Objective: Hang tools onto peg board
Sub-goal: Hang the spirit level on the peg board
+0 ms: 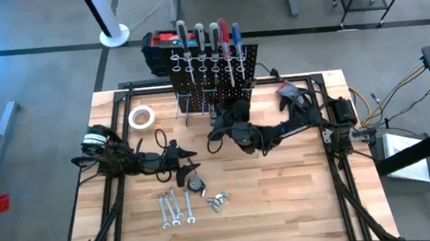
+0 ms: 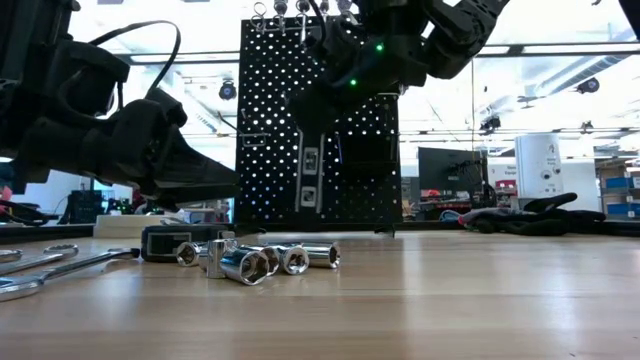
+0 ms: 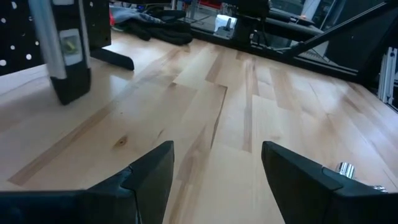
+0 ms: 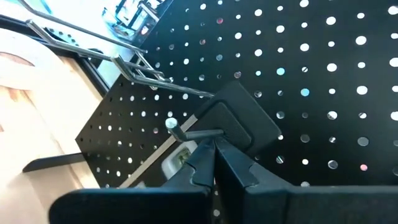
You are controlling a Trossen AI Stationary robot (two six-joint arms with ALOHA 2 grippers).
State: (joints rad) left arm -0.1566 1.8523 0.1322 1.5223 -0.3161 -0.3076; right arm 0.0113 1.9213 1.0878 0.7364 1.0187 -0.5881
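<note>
While the right gripper is pressing up against the peg board at the counter's far edge, its jaws are sitting clenched just beside a small black bin, holding nothing visible. Left gripper is hovering low over bare wood, jaws released. Wrenches, a tape measure and sockets are lying loose just beside it.

Right end effector (fingers together) faces peg board.
</note>
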